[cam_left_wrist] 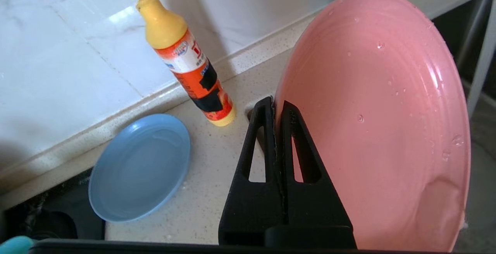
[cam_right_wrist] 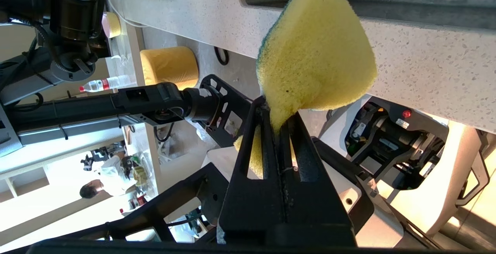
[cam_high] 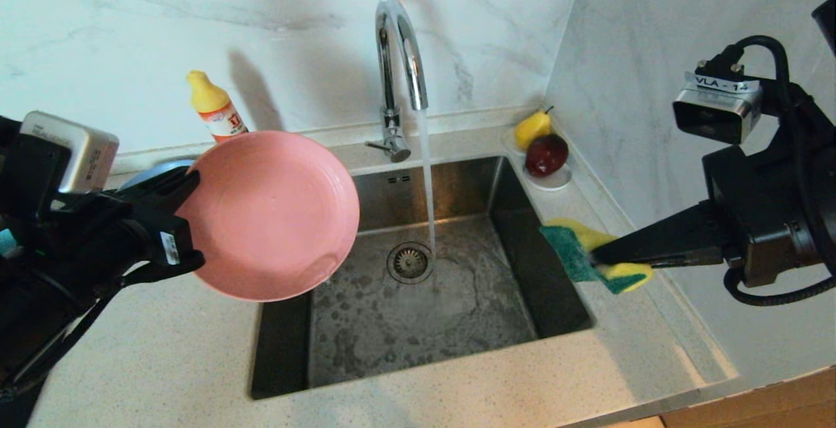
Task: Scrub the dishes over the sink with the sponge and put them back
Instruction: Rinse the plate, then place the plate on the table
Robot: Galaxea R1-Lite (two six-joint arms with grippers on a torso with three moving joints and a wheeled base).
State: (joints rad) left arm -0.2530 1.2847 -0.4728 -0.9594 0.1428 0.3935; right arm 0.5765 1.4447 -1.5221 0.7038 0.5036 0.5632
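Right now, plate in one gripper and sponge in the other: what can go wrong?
1. The left gripper pinches only the wet pink plate's rim; scrubbing pressure could make it slip.
2. The right gripper holds the sponge by one edge, so it may fold or pull free.
3. The tap is running; water may splash onto the counter.

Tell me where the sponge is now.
In the head view, the sponge is on the right, held by the right end effector above the right rim of the sink, below the fruit saucer.
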